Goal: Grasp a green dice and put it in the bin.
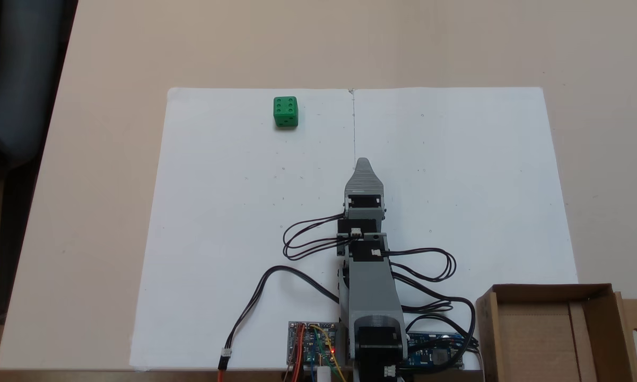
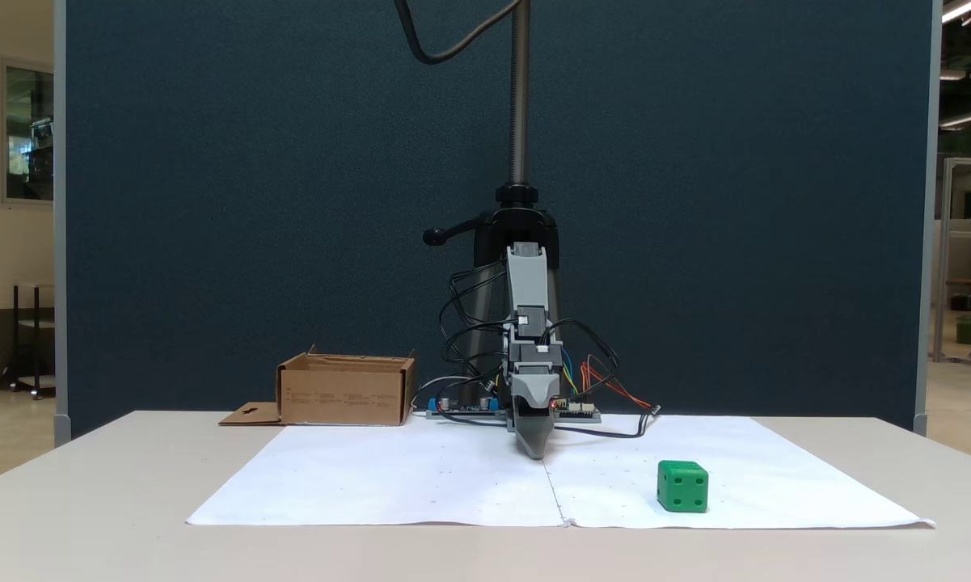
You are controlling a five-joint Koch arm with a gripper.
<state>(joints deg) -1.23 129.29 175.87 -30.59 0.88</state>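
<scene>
closest to the front camera, the green dice (image 2: pixel 682 486) sits on the white paper (image 2: pixel 420 477) near its front edge, resting flat and touched by nothing. from above it lies in the far left part of the paper (image 1: pixel 233 212), six pips facing up (image 1: pixel 285 111). farther back, the gripper (image 2: pixel 536 449) points down at the middle seam of the paper, its tip low over the sheet; from above it reaches forward along that seam (image 1: pixel 363 163). only one pointed tip shows in both fixed views, so i cannot tell whether the jaws are parted or pressed together, and nothing is seen held. the dice lies well apart from the tip, off to the left and farther out in the view from above. beyond, beside the arm's base, stands the cardboard box (image 2: pixel 344 390) with flaps upright and one flap with a hang-hole lying flat; from above its brown floor (image 1: pixel 535 339) looks bare. black cables (image 1: pixel 307 239) loop around the arm.
</scene>
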